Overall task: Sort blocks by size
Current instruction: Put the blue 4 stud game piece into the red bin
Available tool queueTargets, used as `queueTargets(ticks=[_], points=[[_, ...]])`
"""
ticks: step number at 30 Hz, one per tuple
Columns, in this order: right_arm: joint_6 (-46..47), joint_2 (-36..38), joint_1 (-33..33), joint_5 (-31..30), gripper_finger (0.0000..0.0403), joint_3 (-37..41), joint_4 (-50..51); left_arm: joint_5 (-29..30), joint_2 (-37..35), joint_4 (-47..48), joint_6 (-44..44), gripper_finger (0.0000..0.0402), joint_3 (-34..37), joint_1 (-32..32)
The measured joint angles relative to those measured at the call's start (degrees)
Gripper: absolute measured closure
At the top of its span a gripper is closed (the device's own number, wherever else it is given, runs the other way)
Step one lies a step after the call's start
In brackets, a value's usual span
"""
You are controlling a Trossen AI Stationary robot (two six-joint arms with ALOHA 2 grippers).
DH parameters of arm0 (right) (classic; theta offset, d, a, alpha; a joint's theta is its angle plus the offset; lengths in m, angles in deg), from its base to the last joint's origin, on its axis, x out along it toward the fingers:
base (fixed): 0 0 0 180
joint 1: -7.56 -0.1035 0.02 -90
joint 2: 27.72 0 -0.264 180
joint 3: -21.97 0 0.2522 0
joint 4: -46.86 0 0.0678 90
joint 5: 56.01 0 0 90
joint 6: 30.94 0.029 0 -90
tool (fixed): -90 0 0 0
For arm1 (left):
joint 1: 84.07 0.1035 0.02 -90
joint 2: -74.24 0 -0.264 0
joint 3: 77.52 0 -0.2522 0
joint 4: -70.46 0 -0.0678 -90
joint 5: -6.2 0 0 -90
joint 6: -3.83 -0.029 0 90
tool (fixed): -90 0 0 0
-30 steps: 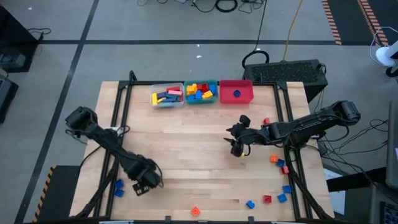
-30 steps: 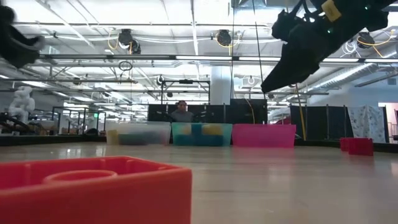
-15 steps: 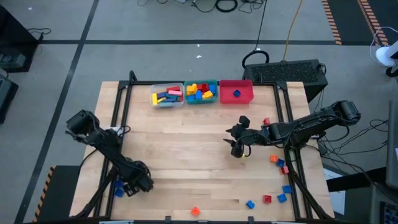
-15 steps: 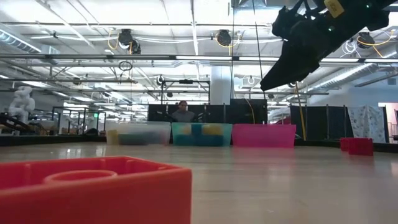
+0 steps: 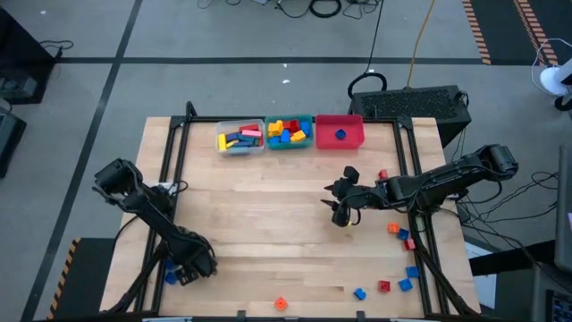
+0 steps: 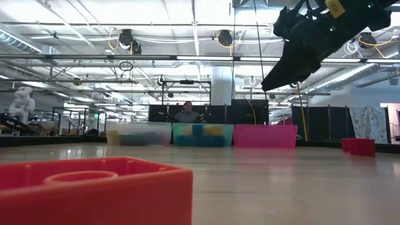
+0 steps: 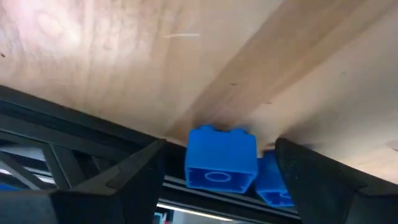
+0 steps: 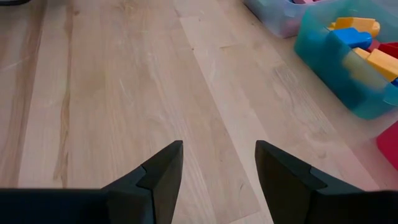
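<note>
Two blue blocks (image 5: 169,276) lie at the table's left edge, near the front corner, beside the black frame rail. My left gripper (image 5: 185,270) hangs low over them, open. In the left wrist view its fingers (image 7: 127,180) stand on either side of the nearer blue block (image 7: 221,155) without touching it. The second blue block (image 7: 273,182) sits just behind it. My right gripper (image 5: 340,213) hovers open and empty above the table's right-middle.
Clear bin (image 5: 239,137), teal bin (image 5: 290,132) and red bin (image 5: 350,139) stand in a row at the far edge, with blocks inside. Loose blocks lie at the near right (image 5: 383,286), by the right rail (image 5: 393,229) and at the front edge (image 5: 281,304).
My left gripper has gone down and toward the table's left near corner, tipping more steeply, and has come to the blue blocks. It has stayed open. The right arm has kept still.
</note>
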Motion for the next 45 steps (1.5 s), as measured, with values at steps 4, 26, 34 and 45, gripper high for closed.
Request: queueTargets(ticks=[4, 26, 34, 45], points=[[0.1, 0.0, 0.0, -0.1, 0.0218, 0.0, 0.0, -0.6, -0.1, -0.2, -0.1, 0.0137, 1.0, 0.1], [-14.1, -12.8, -2.9, 0.3, 0.0218, 0.0, -22.3, 10.8, -0.5, 0.8, -9.2, 0.0261, -1.9, 10.8], [-21.2, -23.3, -4.6, 0.1, 0.0218, 0.0, -37.2, 28.4, -0.4, -1.7, -16.3, 0.0261, -7.7, 18.3], [-24.5, -25.5, -5.4, 0.0, 0.0218, 0.0, -39.0, 36.6, -0.2, -27.1, -30.7, 0.0261, -9.3, 30.6]])
